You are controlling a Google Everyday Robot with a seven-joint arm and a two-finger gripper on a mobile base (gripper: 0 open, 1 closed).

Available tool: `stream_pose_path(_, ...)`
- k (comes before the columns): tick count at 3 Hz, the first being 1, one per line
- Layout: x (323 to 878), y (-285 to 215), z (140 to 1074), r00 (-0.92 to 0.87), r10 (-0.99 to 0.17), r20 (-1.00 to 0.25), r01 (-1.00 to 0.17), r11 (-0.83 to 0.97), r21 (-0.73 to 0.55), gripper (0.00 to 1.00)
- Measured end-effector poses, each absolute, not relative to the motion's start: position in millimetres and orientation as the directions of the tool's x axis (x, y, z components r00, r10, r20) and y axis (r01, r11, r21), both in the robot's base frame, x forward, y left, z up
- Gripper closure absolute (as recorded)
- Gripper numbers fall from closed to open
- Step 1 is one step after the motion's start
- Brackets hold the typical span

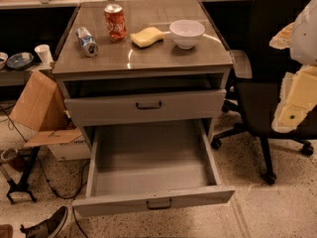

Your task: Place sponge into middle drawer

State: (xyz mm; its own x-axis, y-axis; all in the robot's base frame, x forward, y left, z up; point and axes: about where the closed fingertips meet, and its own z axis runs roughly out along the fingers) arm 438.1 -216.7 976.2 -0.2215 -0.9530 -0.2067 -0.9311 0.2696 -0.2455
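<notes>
The sponge [146,36] lies flat on the counter [148,58], a little toward 12 o'clock from the middle of the top, with its long side running from 8 to 2 o'clock. A white bowl [186,32] stands just beside it at 3 o'clock, apart from it. An orange soda can [115,22] stands upright near the sponge at 10 o'clock, and a silver can [86,41] lies on its side farther out at 9 o'clock. Below the counter, at 6 o'clock, the upper drawer [188,105] sits slightly out from the frame. Under it the middle drawer [198,196] is pulled far out, its grey floor showing and its dark handle [159,204] facing 6 o'clock. The tool [296,100] hangs at 3 o'clock at the edge of the view, well apart from the sponge and in front of a black office chair [267,98]; I cannot tell whether it is wide or narrow, and nothing shows in its hold. Cardboard [37,103] leans by the cabinet at 9 o'clock, and a shoe [49,224] rests on the floor at 7 o'clock.
</notes>
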Motion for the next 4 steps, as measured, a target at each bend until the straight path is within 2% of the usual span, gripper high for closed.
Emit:
stream_pose_path(1, 438.1, -216.7, 976.2, -0.221, -0.953, -0.207, -0.931, 0.270, -0.246, 0.00)
stream_pose_path(2, 454.9, -208.5, 987.9, -0.221, -0.938, -0.266, -0.918, 0.293, -0.269, 0.00)
stream_pose_path(4, 554.3, -129.9, 1000.4, -0.230, -0.808, -0.543, -0.871, 0.420, -0.256, 0.00)
